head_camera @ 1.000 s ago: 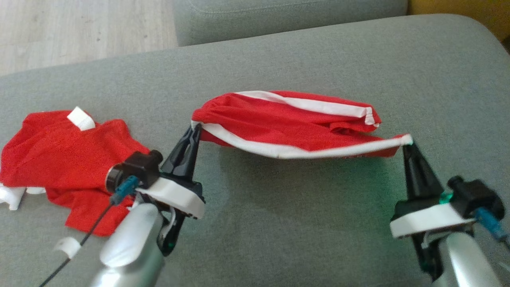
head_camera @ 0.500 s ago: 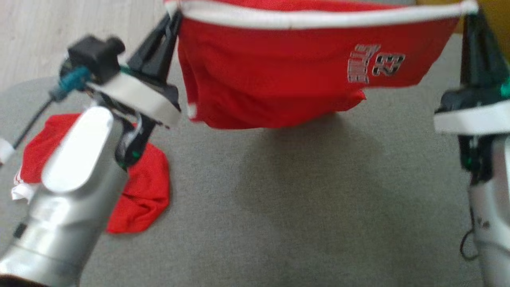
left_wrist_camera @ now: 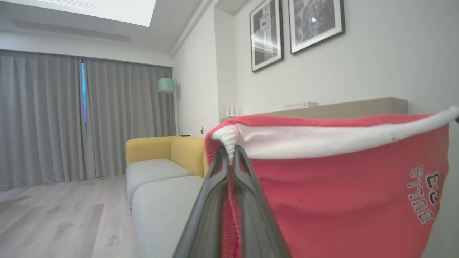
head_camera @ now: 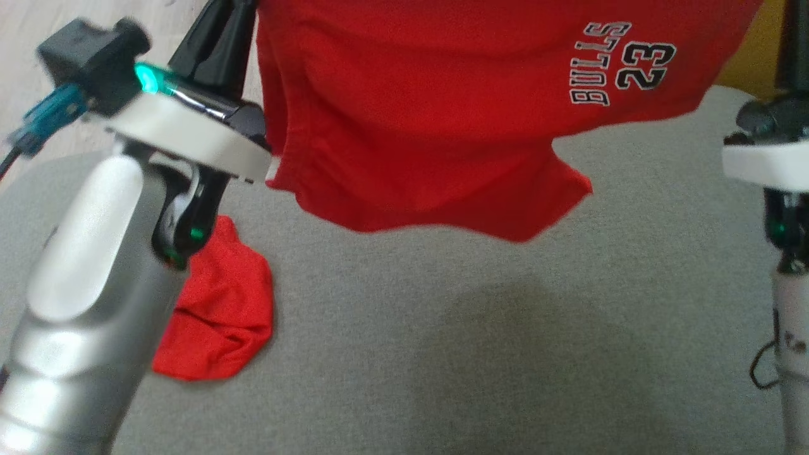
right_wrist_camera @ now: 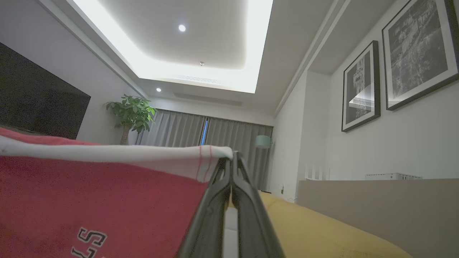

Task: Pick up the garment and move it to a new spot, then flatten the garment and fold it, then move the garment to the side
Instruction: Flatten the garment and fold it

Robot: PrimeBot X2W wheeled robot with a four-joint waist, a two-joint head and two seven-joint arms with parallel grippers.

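The garment [head_camera: 411,107] is a pair of red shorts with a white waistband and "BULLS 23" printed on it. It hangs in the air above the grey cushion [head_camera: 505,354], stretched between both grippers. My left gripper [left_wrist_camera: 229,152] is shut on the waistband's left corner; in the head view its dark fingers [head_camera: 215,44] rise at the upper left. My right gripper [right_wrist_camera: 233,159] is shut on the other waistband corner, and its body shows at the head view's right edge [head_camera: 768,148]. The garment's lower hem dangles clear of the cushion.
A second red garment [head_camera: 221,316] lies crumpled on the cushion at the left, partly behind my left forearm. Wood floor [head_camera: 38,25] lies beyond the cushion's far left edge. A yellow and grey sofa [left_wrist_camera: 161,150] stands further off.
Both grippers have risen with the garment, which went from sagging just above the cushion to hanging high and spread. The head view has shifted as well.
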